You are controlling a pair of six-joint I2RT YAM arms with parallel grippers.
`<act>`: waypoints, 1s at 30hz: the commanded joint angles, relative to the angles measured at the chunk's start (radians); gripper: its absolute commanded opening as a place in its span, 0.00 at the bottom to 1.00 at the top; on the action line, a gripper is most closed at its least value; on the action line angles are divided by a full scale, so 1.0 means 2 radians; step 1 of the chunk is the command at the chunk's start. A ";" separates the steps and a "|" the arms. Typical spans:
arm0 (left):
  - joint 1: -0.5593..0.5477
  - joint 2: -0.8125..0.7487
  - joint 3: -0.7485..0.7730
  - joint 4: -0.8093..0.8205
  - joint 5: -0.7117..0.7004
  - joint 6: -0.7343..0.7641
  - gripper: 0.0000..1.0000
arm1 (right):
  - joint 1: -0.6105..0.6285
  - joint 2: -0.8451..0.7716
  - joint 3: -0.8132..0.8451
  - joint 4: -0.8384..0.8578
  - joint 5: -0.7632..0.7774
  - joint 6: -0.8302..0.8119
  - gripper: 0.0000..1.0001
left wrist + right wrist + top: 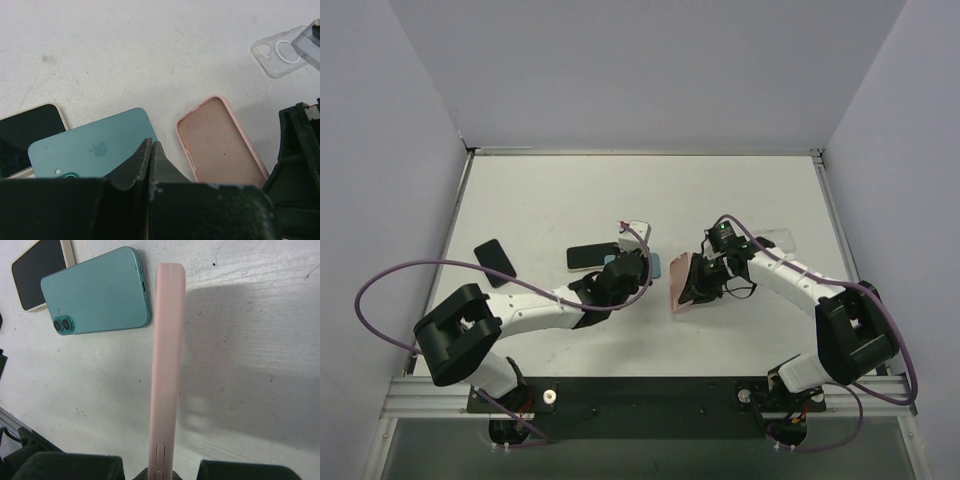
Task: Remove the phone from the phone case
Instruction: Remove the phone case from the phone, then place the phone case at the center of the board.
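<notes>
The teal phone lies back up on the table, out of its case; it also shows in the right wrist view and in the top view. The empty pink case is held tilted on its edge just right of the phone. My right gripper is shut on the pink case at its button end, as the top view also shows. My left gripper is shut and empty, its tips just over the phone's near right edge.
A cream-edged phone lies screen up just left of the teal phone. A clear case lies behind the right gripper. A black phone lies at the left. Grey walls enclose the table on three sides.
</notes>
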 commanded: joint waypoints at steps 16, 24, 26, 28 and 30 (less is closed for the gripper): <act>0.117 -0.016 0.036 -0.156 0.065 -0.092 0.00 | -0.148 0.102 0.161 0.009 0.022 -0.017 0.05; 0.148 0.027 0.099 -0.245 0.096 -0.084 0.27 | -0.173 0.191 0.291 -0.050 0.079 -0.015 0.95; 0.166 0.041 0.106 -0.245 0.121 -0.083 0.31 | -0.174 0.181 0.284 -0.059 0.111 -0.012 0.98; 0.178 0.070 0.124 -0.243 0.142 -0.081 0.33 | -0.175 0.162 0.263 -0.063 0.123 -0.012 0.98; 0.191 0.104 0.151 -0.245 0.166 -0.075 0.34 | -0.174 0.146 0.245 -0.061 0.130 -0.014 0.98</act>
